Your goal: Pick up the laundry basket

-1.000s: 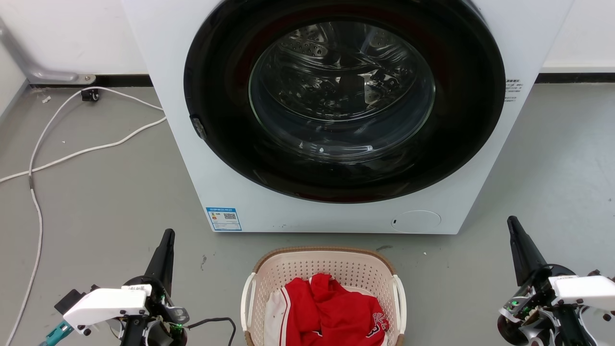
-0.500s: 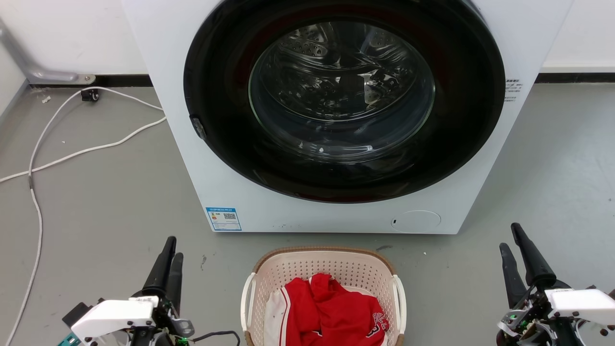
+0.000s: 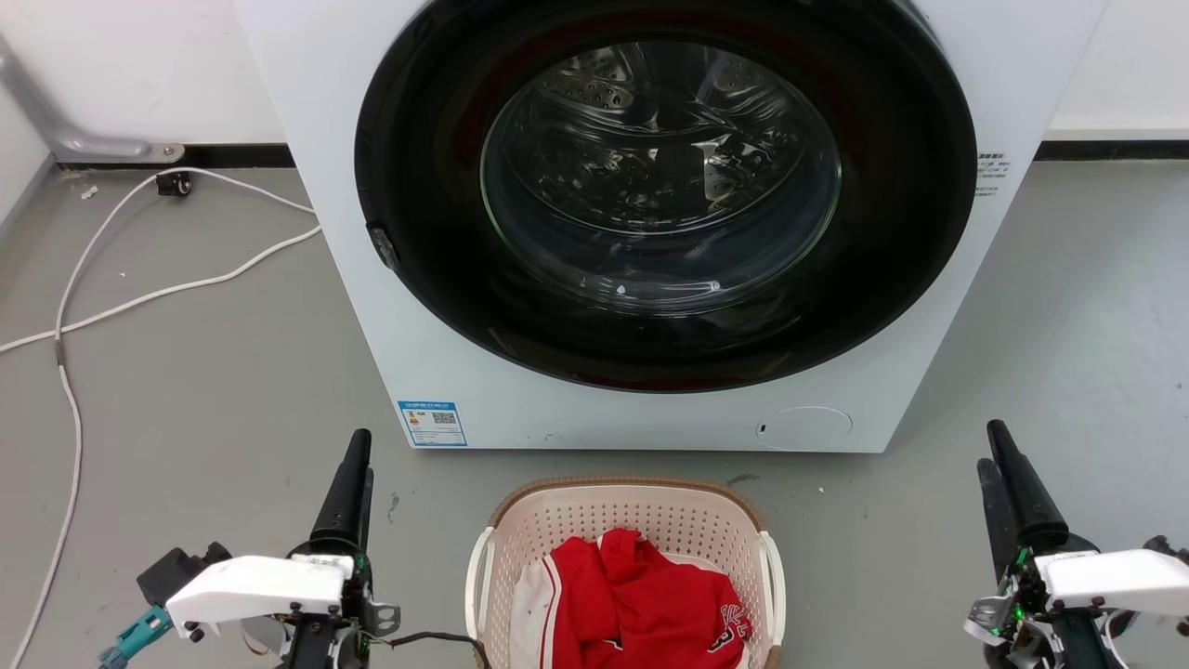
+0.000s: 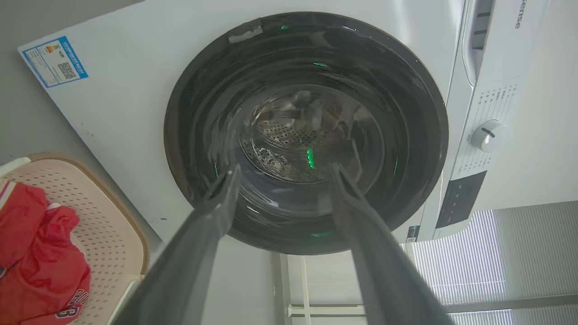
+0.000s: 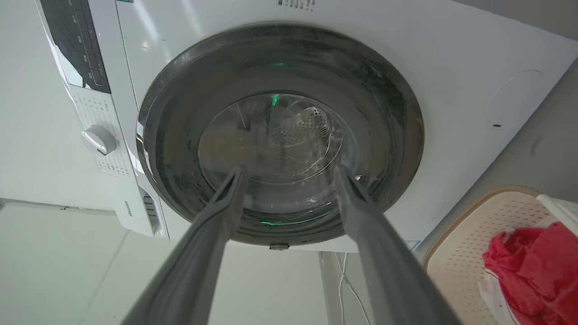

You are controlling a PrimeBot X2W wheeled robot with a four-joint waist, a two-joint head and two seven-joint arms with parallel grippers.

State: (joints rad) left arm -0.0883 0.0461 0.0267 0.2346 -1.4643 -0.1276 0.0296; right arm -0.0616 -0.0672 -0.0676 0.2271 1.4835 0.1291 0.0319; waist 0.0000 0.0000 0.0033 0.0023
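The laundry basket [image 3: 641, 513] is cream with perforated walls, a brown rim and white side handles. It stands on the floor in front of the washing machine, with a red garment [image 3: 641, 604] inside it. My left gripper [image 3: 362, 455] hovers left of the basket, apart from it, fingers pointing at the machine. My right gripper [image 3: 990, 448] hovers farther off to the basket's right. The left wrist view has the left gripper [image 4: 284, 170] open and empty, with the basket [image 4: 104, 225] at lower left. The right gripper [image 5: 289, 170] is likewise open, and the basket [image 5: 460, 253] sits at lower right.
A white washing machine [image 3: 446, 307] with a round dark glass door [image 3: 664, 186], which looks closed, stands right behind the basket. White cables [image 3: 111, 279] trail over the grey floor at the left. Bare floor lies on both sides of the basket.
My left gripper has moved right, nearer the basket, and a little forward. My right gripper has stayed about where it was and opened, so both fingers now show. The basket has not moved.
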